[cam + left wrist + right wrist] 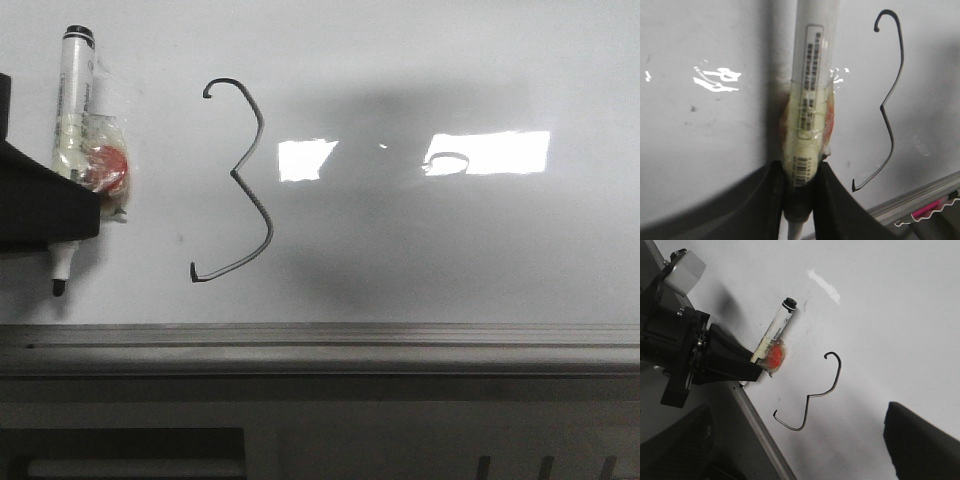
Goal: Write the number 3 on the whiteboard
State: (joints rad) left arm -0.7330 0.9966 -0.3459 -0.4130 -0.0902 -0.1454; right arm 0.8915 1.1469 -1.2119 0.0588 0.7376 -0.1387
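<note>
The number 3 (pixel 240 180) is a thin dark line drawn on the whiteboard (pixel 450 250). It also shows in the left wrist view (pixel 890 105) and the right wrist view (pixel 812 392). My left gripper (pixel 70 225) is shut on a white marker (pixel 75 100) with a red thing in clear wrapping at its side, left of the 3 and apart from it. The marker's dark tip (pixel 59 286) points toward the near rail. In the left wrist view the fingers (pixel 832 200) clamp the marker (pixel 812 75). My right gripper (pixel 800 455) is open and empty above the board, right of the 3.
A grey metal rail (pixel 320 345) runs along the board's near edge. Bright light reflections (pixel 490 152) lie on the board right of the 3. A pink object (pixel 930 207) lies below the rail. The left arm (pixel 685 355) shows in the right wrist view.
</note>
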